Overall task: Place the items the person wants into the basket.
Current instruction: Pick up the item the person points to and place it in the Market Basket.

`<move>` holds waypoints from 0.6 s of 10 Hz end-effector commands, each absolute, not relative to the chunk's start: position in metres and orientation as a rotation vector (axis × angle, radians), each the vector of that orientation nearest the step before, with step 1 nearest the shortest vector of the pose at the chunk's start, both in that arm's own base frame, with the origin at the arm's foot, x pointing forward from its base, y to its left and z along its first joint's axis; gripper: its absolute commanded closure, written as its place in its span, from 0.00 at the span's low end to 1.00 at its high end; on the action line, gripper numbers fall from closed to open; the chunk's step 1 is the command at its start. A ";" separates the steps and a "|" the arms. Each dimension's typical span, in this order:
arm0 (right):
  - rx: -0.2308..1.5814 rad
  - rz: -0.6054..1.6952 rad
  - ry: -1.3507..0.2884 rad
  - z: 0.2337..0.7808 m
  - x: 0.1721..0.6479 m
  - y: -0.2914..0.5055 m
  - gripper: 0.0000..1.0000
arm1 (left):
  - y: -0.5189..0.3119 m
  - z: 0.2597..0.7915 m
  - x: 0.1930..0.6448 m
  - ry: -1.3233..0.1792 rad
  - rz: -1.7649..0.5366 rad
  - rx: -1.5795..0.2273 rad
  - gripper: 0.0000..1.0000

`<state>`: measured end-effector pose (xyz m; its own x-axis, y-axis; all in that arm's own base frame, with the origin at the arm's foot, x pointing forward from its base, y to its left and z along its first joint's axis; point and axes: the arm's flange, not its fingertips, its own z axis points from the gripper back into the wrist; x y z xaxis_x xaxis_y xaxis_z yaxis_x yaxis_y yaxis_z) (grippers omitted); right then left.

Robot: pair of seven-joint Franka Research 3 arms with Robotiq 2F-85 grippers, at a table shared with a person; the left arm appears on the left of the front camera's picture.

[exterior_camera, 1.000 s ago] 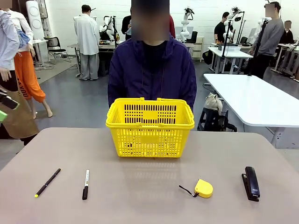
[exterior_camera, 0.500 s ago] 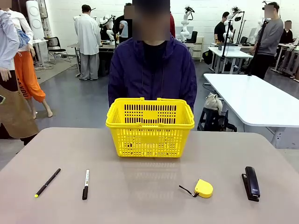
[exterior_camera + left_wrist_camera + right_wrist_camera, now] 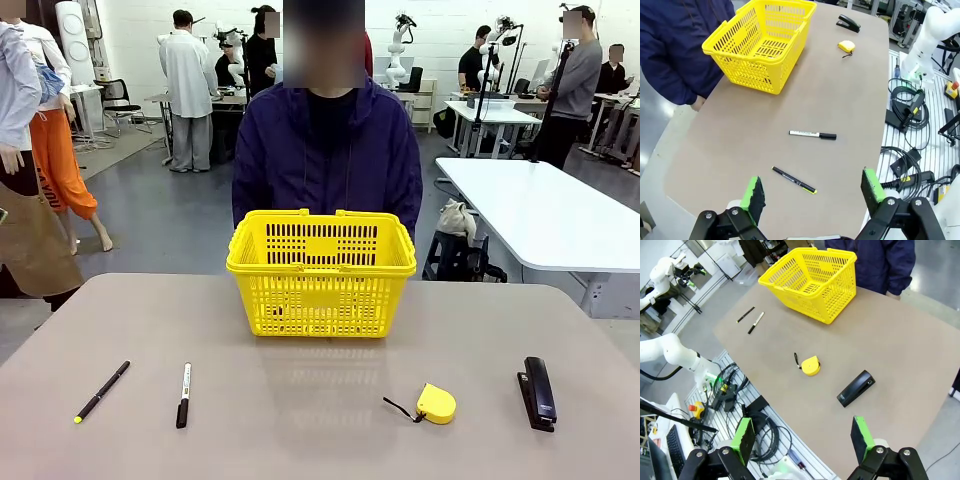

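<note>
Both hands hang released, fingers spread wide and holding nothing, over the near side of the bench (image 3: 320, 440). Just ahead of the left hand (image 3: 812, 189) lies the black pen with a yellow tip (image 3: 794, 180), with the white-banded marker (image 3: 812, 134) beyond it. The yellow basket (image 3: 747, 75) stands well beyond, in front of the person (image 3: 325, 150). Ahead of the right hand (image 3: 802, 434) lie the yellow tape measure (image 3: 811, 365) and, to its right, the black stapler (image 3: 856, 388).

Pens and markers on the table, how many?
2. A thin black pen with a yellow tip lies at the robot's left; a black marker with a white band lies beside it, nearer the middle. The yellow plastic basket may hide more.
</note>
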<state>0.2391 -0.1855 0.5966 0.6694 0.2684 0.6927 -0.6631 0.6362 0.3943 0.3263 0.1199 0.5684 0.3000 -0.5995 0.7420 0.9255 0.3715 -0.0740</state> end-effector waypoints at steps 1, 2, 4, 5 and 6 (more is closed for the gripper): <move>0.714 0.592 -0.659 0.597 0.240 -0.185 0.00 | 0.121 0.570 0.328 -0.709 -1.090 -0.562 0.00; 0.714 0.592 -0.659 0.597 0.240 -0.185 0.00 | 0.121 0.570 0.328 -0.709 -1.090 -0.562 0.00; 0.714 0.592 -0.659 0.597 0.240 -0.185 0.00 | 0.121 0.570 0.328 -0.709 -1.090 -0.562 0.00; 0.714 0.592 -0.659 0.597 0.240 -0.185 0.00 | 0.121 0.570 0.328 -0.709 -1.090 -0.562 0.00; 0.714 0.592 -0.659 0.597 0.240 -0.185 0.00 | 0.121 0.570 0.328 -0.709 -1.090 -0.562 0.00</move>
<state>0.2391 -0.1855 0.5966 0.6693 0.2684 0.6928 -0.6632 0.6362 0.3942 0.3272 0.1202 0.5696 0.2995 -0.6007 0.7412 0.9253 0.3722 -0.0723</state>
